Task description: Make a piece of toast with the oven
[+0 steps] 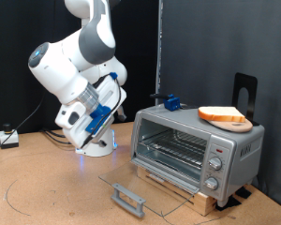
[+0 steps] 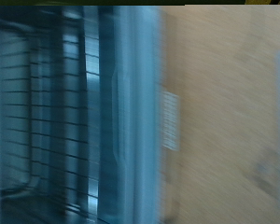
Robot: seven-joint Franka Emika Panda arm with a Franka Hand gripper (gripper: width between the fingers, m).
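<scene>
The silver oven (image 1: 197, 148) stands on a wooden base at the exterior view's right. Its glass door (image 1: 150, 187) is folded down flat, with the grey handle (image 1: 127, 199) nearest the camera, and the wire rack (image 1: 173, 145) inside is bare. The piece of toast (image 1: 225, 115) lies on a round light-wood board (image 1: 236, 123) on the oven's roof. My gripper (image 1: 113, 82) is on the folded arm left of the oven, raised well above the table and apart from the door. The blurred wrist view shows the oven's glass and rack (image 2: 56, 121) beside the wooden table (image 2: 224, 103); no fingers show there.
A small blue block (image 1: 171, 101) sits on the oven's roof at its far left corner. A black stand (image 1: 244, 94) rises behind the toast. The robot's base (image 1: 89, 141) and cables (image 1: 9, 139) lie at the exterior view's left, before dark curtains.
</scene>
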